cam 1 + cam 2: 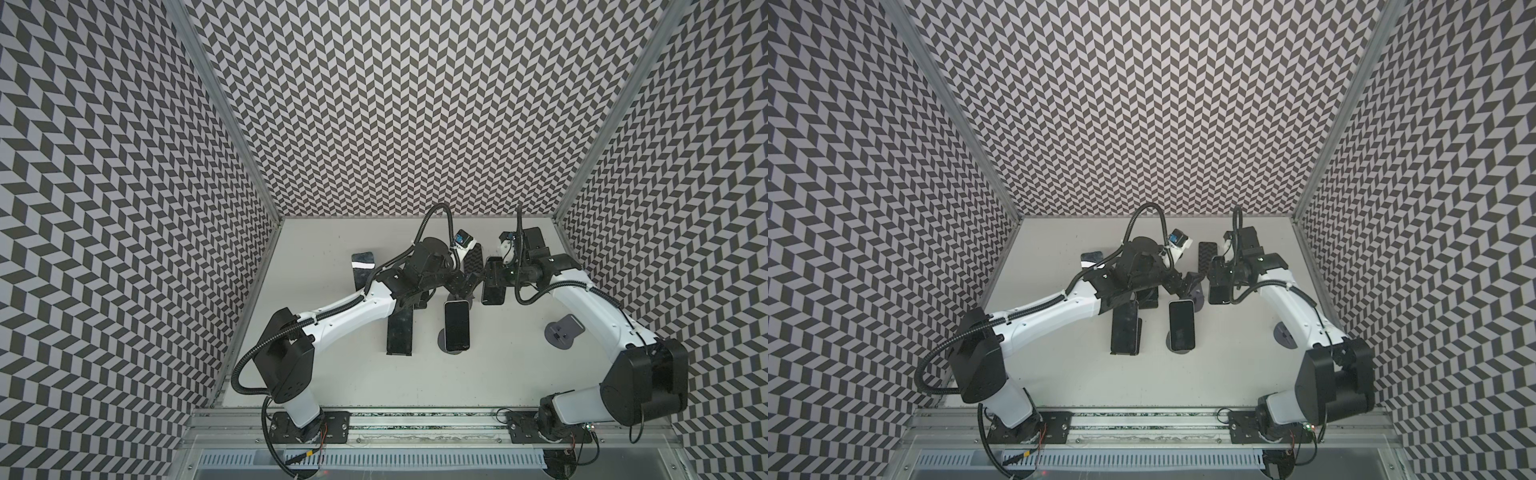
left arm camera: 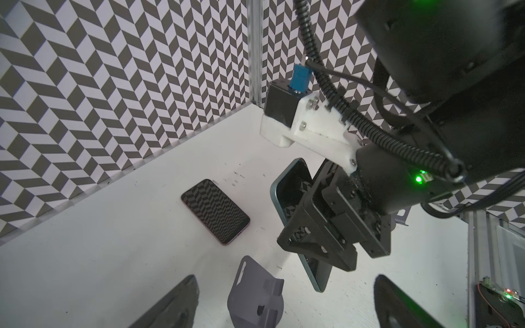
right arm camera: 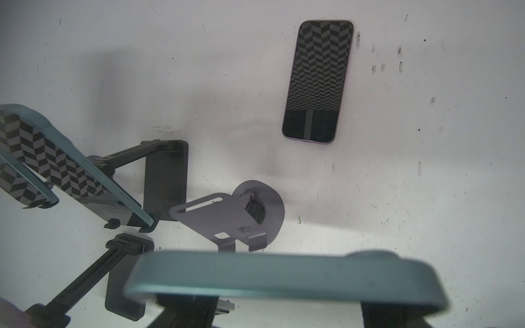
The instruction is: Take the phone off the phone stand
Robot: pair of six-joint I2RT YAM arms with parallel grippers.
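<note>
Toward the far edge of the tabletop (image 1: 332,374), just right of its middle, both top views show your right gripper (image 1: 492,277) clamped on the teal-edged phone (image 1: 493,297), which sits on no stand. Your left gripper (image 1: 462,291) is just beside it on the left, jaws apart. Nearer the front edge, a white-edged phone (image 1: 457,324) leans on a round-based stand (image 1: 454,352), and an empty grey stand (image 1: 564,328) sits near the right edge.

From the left wrist camera you see the right gripper's jaws pressed on the teal-edged phone, which is tilted. Whether its lower end touches the tabletop you cannot tell. The grey phone stand (image 2: 255,292) is near the phone but apart from it, showing between your left gripper's fingers (image 2: 176,304), which are spread wide. A flat phone (image 2: 216,211) lies screen up farther off, mirroring the chevron walls.

From the right wrist camera, the held phone's teal edge (image 3: 284,275) crosses the view close to the lens. The grey phone stand (image 3: 224,215) is beyond it with its cradle bare, and the flat phone (image 3: 318,82) lies well apart from both.
</note>
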